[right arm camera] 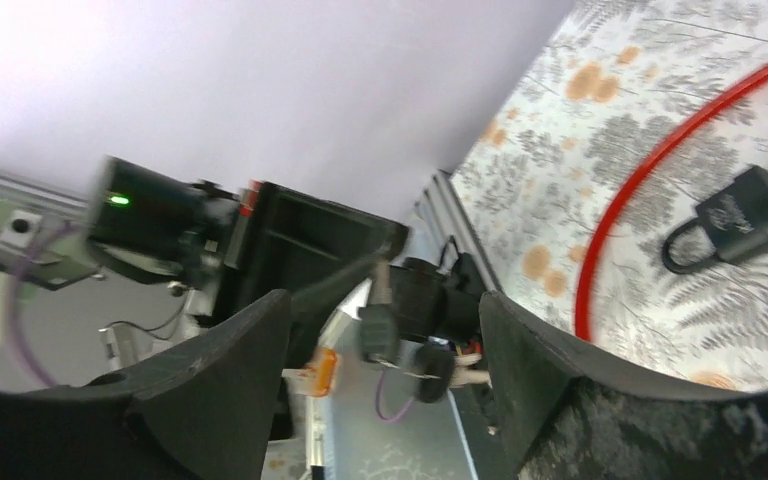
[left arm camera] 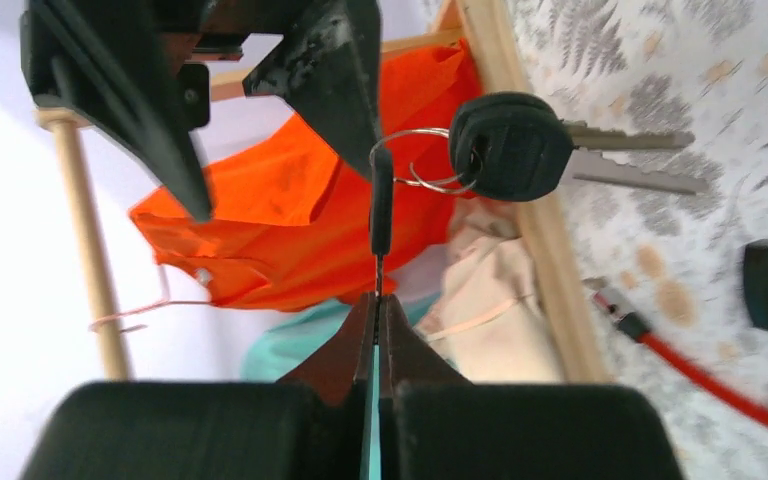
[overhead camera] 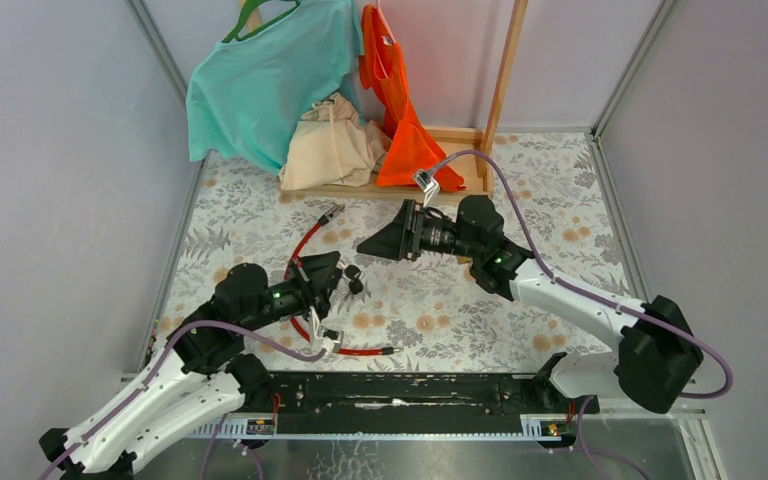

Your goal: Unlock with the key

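Closest to the left wrist camera, the left end effector [left arm camera: 376,305] has its two fingers pressed together on the thin blade of one key [left arm camera: 381,200]. The key is seen edge-on, its black head pointing away from the fingers. One wire key ring [left arm camera: 415,160] passes through that head. From the ring dangle the hanging keys [left arm camera: 508,146]: one black head shows, with two silver blades side by side beyond it. They look like two keys stacked, but the heads overlap too much to be sure. The bunch is held in the air above the floral-print counter [overhead camera: 560,200].

The right end effector [right arm camera: 382,300] faces the bunch tip to tip. Its two fingers are spread wide apart and grip nothing, and the keys sit framed between them in the right wrist view.

One black padlock [right arm camera: 736,224] lies flat on the counter near the curve of one red cable [right arm camera: 650,175]. Neither end effector touches the padlock. The cable loops across the counter beneath the left arm.

At the far edge stands one wooden rack [overhead camera: 505,80] with three cloth items: one teal shirt [overhead camera: 260,90], one orange garment [overhead camera: 400,110] and one beige bag [overhead camera: 330,145].
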